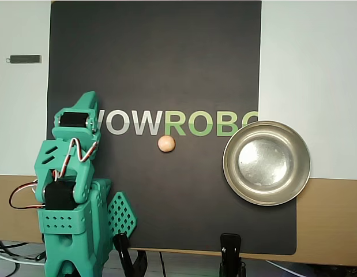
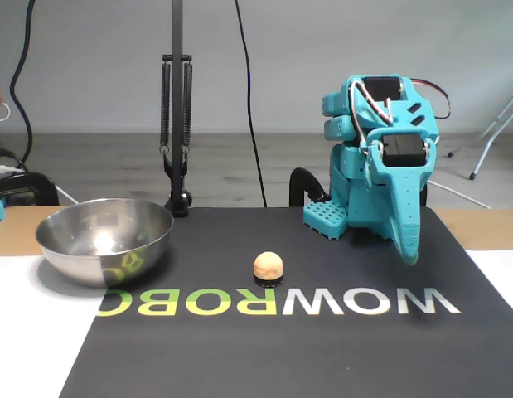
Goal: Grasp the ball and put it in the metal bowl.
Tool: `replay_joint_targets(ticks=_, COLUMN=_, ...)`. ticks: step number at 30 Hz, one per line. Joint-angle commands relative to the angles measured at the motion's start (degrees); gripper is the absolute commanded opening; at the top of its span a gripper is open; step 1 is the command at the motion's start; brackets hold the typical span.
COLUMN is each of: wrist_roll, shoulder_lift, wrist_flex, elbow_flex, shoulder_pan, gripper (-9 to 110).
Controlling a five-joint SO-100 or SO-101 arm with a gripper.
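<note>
While the teal arm (image 2: 380,157) sits folded over its base at one end of the black mat (image 1: 166,69), the ball (image 1: 166,143) lies free on that mat, well apart from the pincer (image 1: 89,98). In the overhead view the ball rests just below the printed lettering (image 1: 178,123), under the gap between the white W and the green R, and the pincer's tip points up the picture at the mat's left side, so the ball is to its right and a little lower. In the fixed view the sides are swapped: the ball (image 2: 268,266) sits near the middle on a small dark ring, and the pincer (image 2: 409,249) hangs tip-down to its right, close above the mat, with bare mat between them. The two fingers seem to lie together with nothing between them, though no gap or seam shows clearly enough to be sure.

The metal bowl (image 1: 267,163) stands upright on the far side of the ball from the arm, straddling the mat's right edge in the overhead view and partly on the bench (image 1: 334,219). It holds nothing; its bottom only reflects light. In the fixed view the bowl (image 2: 104,240) is at the left, mirroring the green letters on its wall.
</note>
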Motion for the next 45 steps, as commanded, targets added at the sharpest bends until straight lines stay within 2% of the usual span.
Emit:
replay_joint_targets(ticks=1, wrist_roll=-0.18, shoulder_lift=3.52, wrist_flex=0.26, elbow_flex=1.93, shoulder_pan=0.18, gripper=0)
replay_joint_targets(ticks=21, wrist_roll=-0.35, shoulder_lift=2.55, wrist_flex=2.55, elbow_flex=-0.97, shoulder_pan=2.81, gripper=0)
replay_joint_targets(ticks=32, wrist_roll=-0.35, shoulder_lift=-19.95, wrist_flex=25.66, elbow_flex=-28.30, shoulder_pan=2.90, gripper=0)
replay_joint_targets(ticks=45, wrist_roll=-0.35, shoulder_lift=-47.37, wrist_flex=31.99, elbow_flex=-53.53, shoulder_pan=5.98, gripper=0)
